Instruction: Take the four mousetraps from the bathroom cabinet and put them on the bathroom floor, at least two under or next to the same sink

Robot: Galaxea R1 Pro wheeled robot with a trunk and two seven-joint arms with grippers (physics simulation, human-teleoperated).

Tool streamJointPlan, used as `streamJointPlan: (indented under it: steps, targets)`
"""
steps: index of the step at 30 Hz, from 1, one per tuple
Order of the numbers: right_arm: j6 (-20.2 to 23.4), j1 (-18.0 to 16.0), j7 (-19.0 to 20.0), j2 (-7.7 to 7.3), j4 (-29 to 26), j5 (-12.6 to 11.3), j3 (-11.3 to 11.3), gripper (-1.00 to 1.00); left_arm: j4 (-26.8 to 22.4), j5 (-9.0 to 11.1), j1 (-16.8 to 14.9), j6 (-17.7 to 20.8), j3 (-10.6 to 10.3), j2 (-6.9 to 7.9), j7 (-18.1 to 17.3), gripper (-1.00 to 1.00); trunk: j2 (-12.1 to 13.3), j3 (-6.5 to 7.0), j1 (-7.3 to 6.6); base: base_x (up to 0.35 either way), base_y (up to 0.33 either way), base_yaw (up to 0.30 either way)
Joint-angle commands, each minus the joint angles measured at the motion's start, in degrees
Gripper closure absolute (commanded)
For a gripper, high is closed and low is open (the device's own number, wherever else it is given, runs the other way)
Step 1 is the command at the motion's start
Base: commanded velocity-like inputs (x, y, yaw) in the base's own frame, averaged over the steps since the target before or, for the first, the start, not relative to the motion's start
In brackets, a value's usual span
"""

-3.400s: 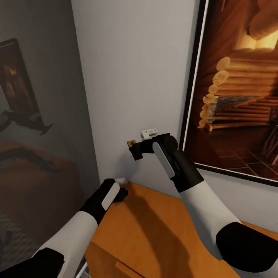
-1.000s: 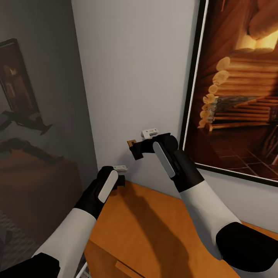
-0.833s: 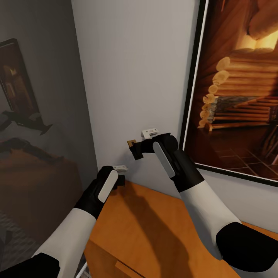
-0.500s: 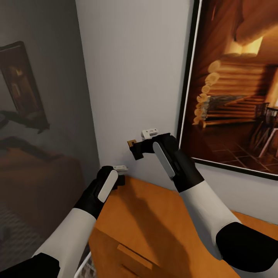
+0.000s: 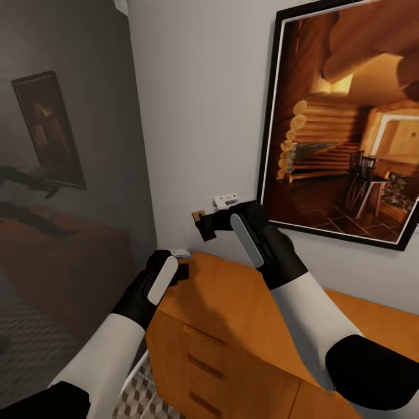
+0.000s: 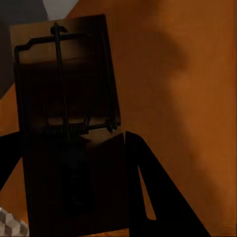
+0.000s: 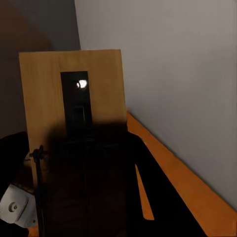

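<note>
Left gripper fingers clamp one mousetrap just above the cabinet top; wrist view shows its wire spring. Right gripper fingers clamp a second mousetrap held higher near the wall.

A pale grey-white wall fills the centre of the head view, lit evenly. On it, at upper right, hangs a large black-framed picture of a warm-lit log cabin interior with chairs. To the left, a dim reflective panel shows a smaller dark-framed picture at upper left and muted brownish shapes below. Orange-brown wooden furniture with flat drawer fronts runs along the lower centre and right. At bottom left, a strip of cube-patterned floor tile.
</note>
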Motion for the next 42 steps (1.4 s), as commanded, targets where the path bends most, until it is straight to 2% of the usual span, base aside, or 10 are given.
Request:
streamJointPlan:
  steps: [1,9,24,29,35,36,38,41,42]
  targets:
    - [0.2,-0.1,-0.4,0.0,0.0,-0.4,0.0,1.0,0.0,0.4,0.0,0.2,-0.1,0.0,0.4,1.0,-0.1,-0.08,-0.03,-0.344,0.0,0.0]
    - [0.2,0.0,-0.4,0.0,0.5,-0.6,0.0,1.0,0.0,0.4,0.0,0.0,-0.3,0.0,0.1,1.0,-0.1,-0.08,-0.03,-0.266,0.0,0.0]
    - [0.2,0.2,-0.6,-0.01,0.9,-0.5,0.0,1.0,-0.1,0.4,0.0,-0.2,-0.5,0.0,-0.4,1.0,-0.1,0.66,-0.03,-0.018,0.0,-0.159]
    - [0.2,0.2,-0.5,-2.95,0.9,-0.5,0.0,1.0,-0.2,0.4,0.0,-0.3,-0.6,0.0,-0.6,1.0,-0.1,0.99,-0.03,0.0,0.0,-0.225]
    - [0.2,0.1,-0.5,-7.87,0.9,-0.5,-0.8,1.0,-0.2,0.3,0.0,-0.7,-1.0,0.0,-3.0,1.0,-0.1,1.37,-0.03,0.0,0.0,-0.227]
    - [0.2,0.1,-0.5,-9.01,0.9,-0.5,-1.7,1.0,-0.3,0.3,0.0,-1.1,-1.1,0.0,-4.0,1.0,-0.1,1.44,-0.03,0.0,0.0,-0.227]
    - [0.2,0.1,-0.5,-10.25,0.9,-0.5,-2.8,1.0,-0.3,0.3,0.0,-1.7,-1.3,0.0,-5.2,1.0,-0.1,1.57,-0.03,0.0,0.0,-0.227]
    - [0.2,0.1,-0.5,-13.73,0.9,-0.5,-6.3,1.0,-0.3,0.1,0.0,-3.5,-1.7,0.0,-9.6,1.0,-0.1,1.76,-0.03,0.0,0.0,-0.227]
    - [0.2,0.3,-0.5,-14.44,0.9,-0.5,-6.9,1.0,-0.3,0.0,0.0,-3.8,-1.7,0.0,-10.6,1.0,-0.1,1.82,-0.03,0.0,0.0,-0.227]
